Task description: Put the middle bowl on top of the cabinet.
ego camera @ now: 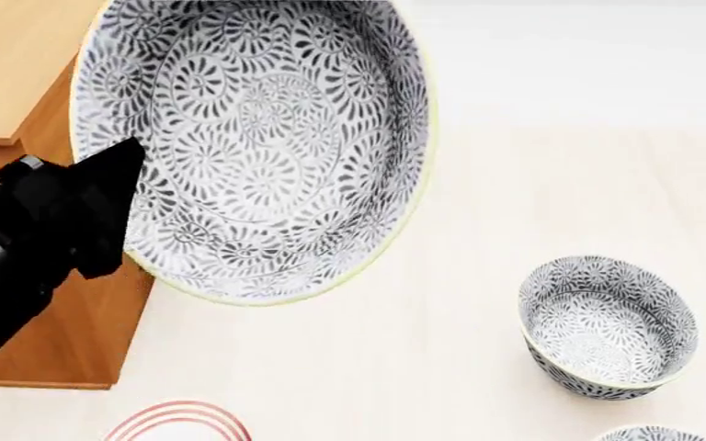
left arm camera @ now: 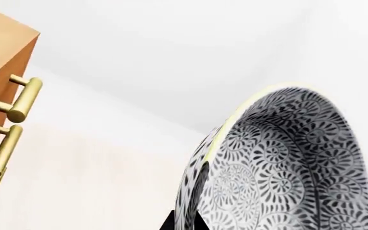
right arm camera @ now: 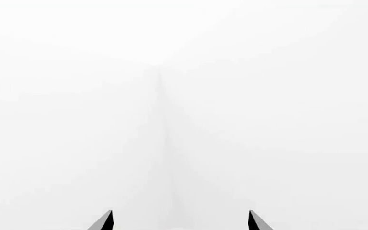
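The middle bowl (ego camera: 255,147) hangs clamped in the left claw (ego camera: 114,197), right beside the cabinet (ego camera: 10,64) top; right claw (right arm camera: 179,221) spread, empty.

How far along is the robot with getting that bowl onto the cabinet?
Done: the left gripper has lifted the deep floral-patterned white ceramic bowl by its rim. In hand: it hangs tilted beside the orange-brown wooden cabinet. Left: setting it on top and releasing.

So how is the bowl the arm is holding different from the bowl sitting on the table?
The held bowl is lifted and tilted, its inside facing the head camera; the table bowl sits upright on the pale table. The left gripper clamps the held bowl's rim; nothing touches the table bowl. Both share the dark-grey floral pattern and pale rim.
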Motion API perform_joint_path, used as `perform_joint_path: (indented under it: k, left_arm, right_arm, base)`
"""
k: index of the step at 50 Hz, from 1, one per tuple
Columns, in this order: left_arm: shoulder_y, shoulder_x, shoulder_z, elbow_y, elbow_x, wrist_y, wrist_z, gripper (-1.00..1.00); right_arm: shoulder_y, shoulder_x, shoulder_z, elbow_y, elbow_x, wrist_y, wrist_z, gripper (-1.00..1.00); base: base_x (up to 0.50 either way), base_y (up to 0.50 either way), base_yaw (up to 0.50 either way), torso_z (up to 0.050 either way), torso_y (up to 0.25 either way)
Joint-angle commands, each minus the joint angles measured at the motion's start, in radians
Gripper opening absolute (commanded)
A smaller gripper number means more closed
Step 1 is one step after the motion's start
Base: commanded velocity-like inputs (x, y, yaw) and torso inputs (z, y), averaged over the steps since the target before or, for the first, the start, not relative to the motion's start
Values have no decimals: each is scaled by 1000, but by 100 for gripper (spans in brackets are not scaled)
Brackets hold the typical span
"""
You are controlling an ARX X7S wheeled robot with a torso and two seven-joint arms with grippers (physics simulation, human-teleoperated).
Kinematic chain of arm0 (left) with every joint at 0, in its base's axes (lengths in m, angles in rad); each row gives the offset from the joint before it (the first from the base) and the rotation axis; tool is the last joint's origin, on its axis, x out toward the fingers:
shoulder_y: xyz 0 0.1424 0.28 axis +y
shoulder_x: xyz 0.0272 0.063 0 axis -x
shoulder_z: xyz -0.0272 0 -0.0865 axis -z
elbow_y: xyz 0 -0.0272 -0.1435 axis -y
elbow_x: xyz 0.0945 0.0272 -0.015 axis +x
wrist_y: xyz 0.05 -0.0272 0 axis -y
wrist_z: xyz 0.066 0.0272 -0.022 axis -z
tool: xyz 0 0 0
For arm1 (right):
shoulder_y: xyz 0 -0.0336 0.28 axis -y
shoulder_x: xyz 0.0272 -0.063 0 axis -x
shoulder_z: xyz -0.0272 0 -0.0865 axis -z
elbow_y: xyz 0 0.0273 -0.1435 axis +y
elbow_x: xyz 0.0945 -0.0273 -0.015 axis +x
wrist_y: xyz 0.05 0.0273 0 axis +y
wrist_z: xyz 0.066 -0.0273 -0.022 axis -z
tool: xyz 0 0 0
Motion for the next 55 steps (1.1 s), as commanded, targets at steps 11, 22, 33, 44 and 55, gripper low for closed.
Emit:
perform_joint_path:
  k: [11, 22, 33, 44, 55]
  left_arm:
    - [-471, -21, 58, -339, -391, 190, -467, -100]
    - [-858, -226, 551, -479, -603, 489, -468, -100]
    - [-1071, -157, 707, -838, -700, 398, -449, -100]
    - [-1162, -112, 809, -1112, -743, 390, -437, -100]
    - [-1193, -90, 867, -1347, -706, 319, -361, -100]
  right_arm:
    - [1, -19, -40, -32, -86, 38, 19, 100]
    - [2, -16, -72, -71, -117, 82, 37, 100]
    - [2, -14, -61, -75, -106, 89, 32, 100]
    - [1, -18, -41, -69, -85, 78, 19, 100]
    - [2, -17, -51, -65, -97, 73, 24, 100]
  base:
    - [0, 0, 0, 0, 0]
    - [0, 0, 0, 0, 0]
    - [0, 0, 0, 0, 0]
    - [0, 0, 0, 0, 0]
    - [0, 0, 0, 0, 0]
